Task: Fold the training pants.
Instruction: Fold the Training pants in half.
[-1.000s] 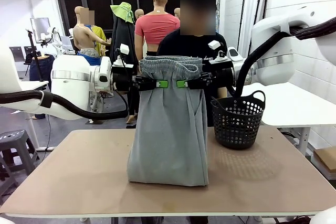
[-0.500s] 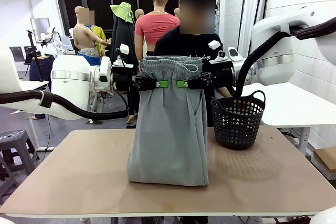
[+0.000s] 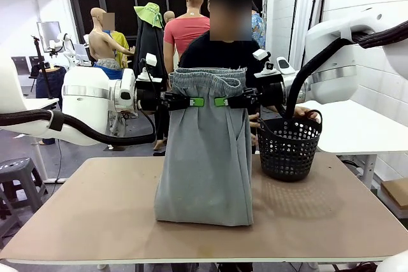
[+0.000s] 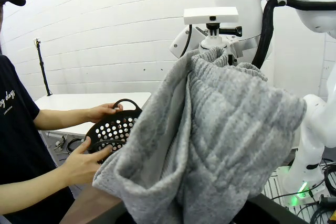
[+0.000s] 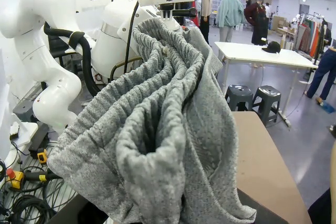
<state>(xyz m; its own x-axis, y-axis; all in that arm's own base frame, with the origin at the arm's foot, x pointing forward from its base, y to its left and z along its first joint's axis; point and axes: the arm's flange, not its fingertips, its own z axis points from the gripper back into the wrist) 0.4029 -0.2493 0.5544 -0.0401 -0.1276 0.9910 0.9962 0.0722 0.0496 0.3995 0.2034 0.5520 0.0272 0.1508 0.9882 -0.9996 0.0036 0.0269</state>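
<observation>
— Fingers first, front view: how do they stand?

— Both pairs are clamped on the training pants (image 3: pixel 205 151) just under the gathered waistband. The left gripper (image 3: pixel 199 101) pinches from the left, the right gripper (image 3: pixel 220 101) from the right, green pads nearly meeting at the middle. The pants hang straight down, and their folded lower end rests on the table (image 3: pixel 95 208).

— And the surface?

— A tan, matte tabletop with a pale edge. A black mesh basket (image 3: pixel 289 146) stands on it just right of the pants, and the person (image 3: pixel 223 49) at the far side has a hand (image 3: pixel 305 113) on its rim. Behind are white brick walls, a grey stool (image 3: pixel 16 179) at the left and a white table (image 3: pixel 357 125) at the right.

— Left wrist view?

— Grey jersey bunches up close, so the fingers themselves are hidden under it. Past the cloth, the person's two hands (image 4: pixel 86 158) hold the basket (image 4: pixel 113 129) by its rim, in front of a white table (image 4: pixel 84 100) and a painted white brick wall.

— Right wrist view?

— Again the pants (image 5: pixel 157 129) fill the foreground in thick folds, covering the fingers. The tan table (image 5: pixel 262 156) runs off to the right. Beyond it stand a white table (image 5: pixel 260 53) with two grey stools (image 5: pixel 252 98) beneath, and people farther back in a large lit hall.
</observation>
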